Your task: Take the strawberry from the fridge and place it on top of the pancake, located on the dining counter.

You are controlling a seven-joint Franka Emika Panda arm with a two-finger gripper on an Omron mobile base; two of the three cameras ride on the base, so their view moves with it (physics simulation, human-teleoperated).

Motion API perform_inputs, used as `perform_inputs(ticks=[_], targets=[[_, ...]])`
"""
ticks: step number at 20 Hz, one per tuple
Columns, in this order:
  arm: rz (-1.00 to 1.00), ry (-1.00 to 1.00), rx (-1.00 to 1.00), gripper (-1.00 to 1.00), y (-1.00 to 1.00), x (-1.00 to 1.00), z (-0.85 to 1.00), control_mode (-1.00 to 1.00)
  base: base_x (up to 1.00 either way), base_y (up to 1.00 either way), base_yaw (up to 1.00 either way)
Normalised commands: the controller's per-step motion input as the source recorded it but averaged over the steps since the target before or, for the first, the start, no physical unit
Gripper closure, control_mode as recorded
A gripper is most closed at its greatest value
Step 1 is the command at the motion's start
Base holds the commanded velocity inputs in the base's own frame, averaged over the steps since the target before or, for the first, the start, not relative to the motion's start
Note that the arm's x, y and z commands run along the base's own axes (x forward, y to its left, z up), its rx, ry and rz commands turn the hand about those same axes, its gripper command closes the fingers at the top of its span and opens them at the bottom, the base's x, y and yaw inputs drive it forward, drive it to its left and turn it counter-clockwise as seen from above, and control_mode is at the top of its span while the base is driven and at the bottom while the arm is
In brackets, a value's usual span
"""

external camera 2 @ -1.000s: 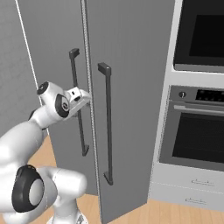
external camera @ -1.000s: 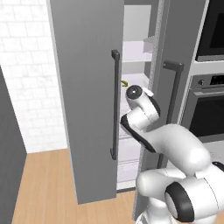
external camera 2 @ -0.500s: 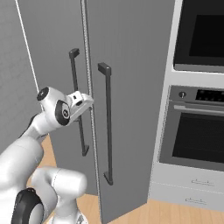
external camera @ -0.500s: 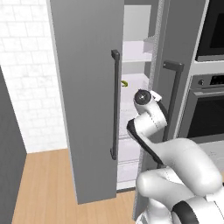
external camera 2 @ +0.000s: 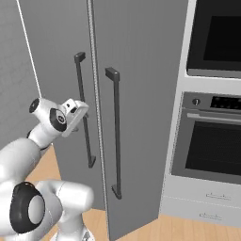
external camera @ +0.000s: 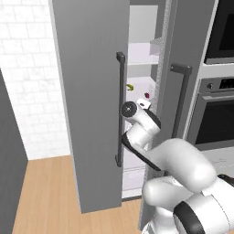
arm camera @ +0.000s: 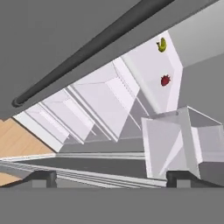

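Red strawberry (arm camera: 165, 80) on white fridge (external camera: 91, 114) shelf, well beyond spread hand (arm camera: 111, 177)

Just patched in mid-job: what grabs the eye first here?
The fridge stands with its right door swung partly open, white shelves showing in the gap. On a shelf inside lie the small red strawberry and a yellow-green item beyond it. The tool, open, points into the gap below them.
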Motion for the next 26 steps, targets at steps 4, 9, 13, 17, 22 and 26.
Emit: perform_inputs(ticks=[4, 9, 13, 17, 22, 26], targets=[[-0.12, 0.23, 0.00, -1.00, -0.06, 0.87, 0.00, -1.00, 0.00, 0.00, 0.00], [-0.17, 0.16, 0.00, -1.00, -0.36, 0.57, 0.00, -1.00, 0.00, 0.00, 0.00], [-0.13, 0.06, 0.00, -1.00, -0.71, 0.11, 0.00, -1.00, 0.00, 0.00, 0.00], [-0.10, -0.02, 0.00, -1.00, -0.77, -0.41, 0.00, -1.00, 0.00, 0.00, 0.00], [-0.08, -0.02, 0.00, -1.00, -0.84, -0.49, 0.00, -1.00, 0.00, 0.00, 0.00], [-0.07, -0.02, 0.00, -1.00, -0.96, -0.41, 0.01, -1.00, 0.00, 0.00, 0.00]])
